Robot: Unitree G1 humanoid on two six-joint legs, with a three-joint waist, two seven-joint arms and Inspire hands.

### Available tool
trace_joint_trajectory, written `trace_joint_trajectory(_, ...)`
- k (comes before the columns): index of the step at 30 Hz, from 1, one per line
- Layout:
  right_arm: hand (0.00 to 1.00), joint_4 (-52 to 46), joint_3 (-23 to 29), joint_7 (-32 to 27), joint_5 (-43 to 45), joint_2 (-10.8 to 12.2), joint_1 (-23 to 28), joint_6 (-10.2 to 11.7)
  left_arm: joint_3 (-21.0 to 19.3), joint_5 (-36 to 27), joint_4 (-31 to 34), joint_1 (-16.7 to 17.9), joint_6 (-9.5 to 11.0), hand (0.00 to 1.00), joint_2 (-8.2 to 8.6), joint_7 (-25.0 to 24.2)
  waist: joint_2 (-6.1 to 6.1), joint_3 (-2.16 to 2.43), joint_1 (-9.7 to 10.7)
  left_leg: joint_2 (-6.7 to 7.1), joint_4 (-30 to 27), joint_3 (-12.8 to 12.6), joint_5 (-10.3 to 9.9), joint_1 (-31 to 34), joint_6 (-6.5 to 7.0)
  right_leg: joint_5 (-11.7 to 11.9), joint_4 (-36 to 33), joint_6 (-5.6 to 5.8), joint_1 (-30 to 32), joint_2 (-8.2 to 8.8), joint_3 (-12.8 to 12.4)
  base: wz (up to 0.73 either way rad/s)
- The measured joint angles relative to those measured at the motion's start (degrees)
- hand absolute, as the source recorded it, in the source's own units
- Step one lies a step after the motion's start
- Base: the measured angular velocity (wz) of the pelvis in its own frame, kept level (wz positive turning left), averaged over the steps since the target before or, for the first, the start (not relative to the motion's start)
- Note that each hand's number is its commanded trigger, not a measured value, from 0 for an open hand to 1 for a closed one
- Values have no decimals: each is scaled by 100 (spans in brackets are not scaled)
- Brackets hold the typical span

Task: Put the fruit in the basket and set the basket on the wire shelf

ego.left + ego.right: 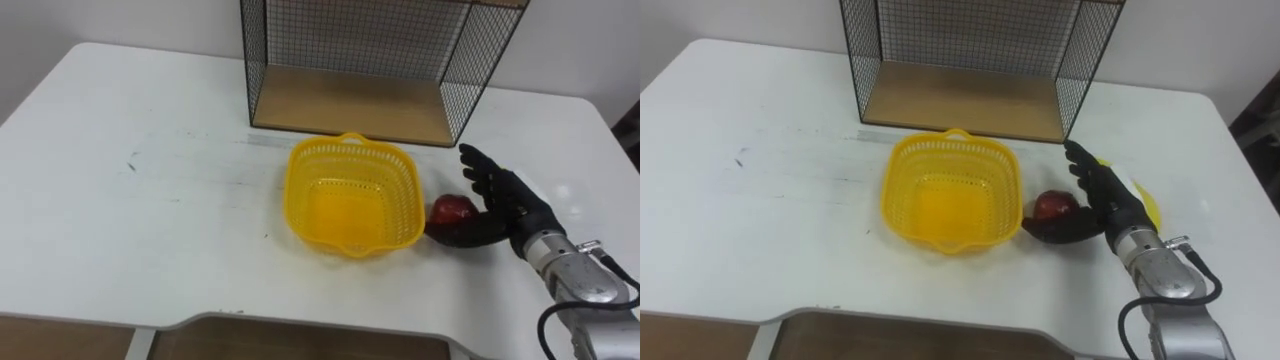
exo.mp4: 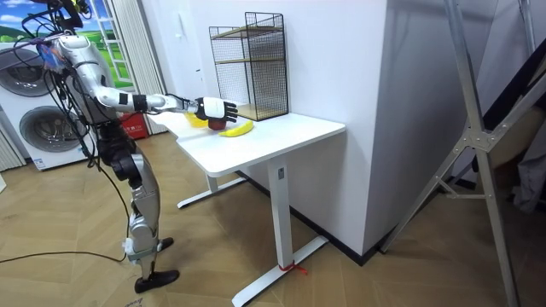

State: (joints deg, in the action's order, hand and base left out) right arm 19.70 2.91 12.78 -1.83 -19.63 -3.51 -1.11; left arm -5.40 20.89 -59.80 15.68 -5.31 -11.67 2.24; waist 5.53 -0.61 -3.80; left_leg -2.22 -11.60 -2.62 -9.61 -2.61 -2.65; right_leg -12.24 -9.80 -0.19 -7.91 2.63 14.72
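An empty yellow mesh basket (image 1: 345, 143) stands on the white table (image 1: 150, 160), just in front of the black wire shelf (image 1: 350, 100) with its wooden floor. To the right of the basket lies a red apple (image 1: 452, 209). My right hand (image 1: 500, 205) is open around it: straight fingers stand behind the apple and the thumb reaches along the table in front of it. Behind the hand, a yellow banana (image 1: 1148, 207) peeks out on the table.
In the room view I stand at the table's long side with my right arm stretched over it. The wire shelf is a tall two-level rack (image 2: 252, 64) against the wall. The table's left half is bare white surface, and washing machines (image 2: 34, 111) stand behind me.
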Motion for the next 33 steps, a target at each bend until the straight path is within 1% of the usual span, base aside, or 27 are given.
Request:
trace_joint_trajectory(4, 0, 66, 0, 2, 20, 0, 0, -21, 0, -1, 7, -6, -54, 0, 1, -54, -12, -5, -13, 0, -11, 2, 0, 5, 0, 0, 1, 0, 4, 0, -2, 0)
trace_joint_trajectory(11, 0, 250, -2, -5, 51, 0, -1, -22, 0, -1, 7, -65, -58, 0, 1, -54, -11, -1, -55, 0, -13, -2, 0, 8, 0, 0, 1, 0, -1, -1, -9, 0)
trace_joint_trajectory(12, 0, 250, 0, -7, 73, -2, -5, -21, -11, 3, 9, -64, -58, 0, 0, -54, -13, 6, -60, 0, -13, -3, 0, 6, 0, 0, 1, 0, 1, -1, -11, 0)
trace_joint_trajectory(17, 0, 251, -1, -7, 472, -4, -5, -15, -21, 3, 13, -65, -63, 0, -1, -75, -20, 18, -83, 0, -13, -3, 0, 8, 0, 0, 7, 0, -1, -3, -2, 0)
trace_joint_trajectory(23, 0, 285, -18, -7, 690, -4, -3, -16, -14, 4, 13, -43, -67, 0, -1, -131, -19, 23, -90, 0, -32, 20, 0, 4, 0, 0, 10, -1, -18, -3, 41, 3)
trace_joint_trajectory(29, 0, 285, -118, -8, 977, -4, 10, -28, -13, 6, 10, -36, -179, 0, -7, -131, -25, 39, -85, 1, -72, 48, 0, 22, 0, 0, 13, -1, -28, -2, 98, 4)
trace_joint_trajectory(33, 0, 355, -172, -18, 1055, -6, 37, -26, -12, 6, 10, -34, -189, 0, -8, -131, -35, 45, -86, 16, -105, 81, 0, -25, 0, 1, 21, -2, -110, 5, 123, 4)
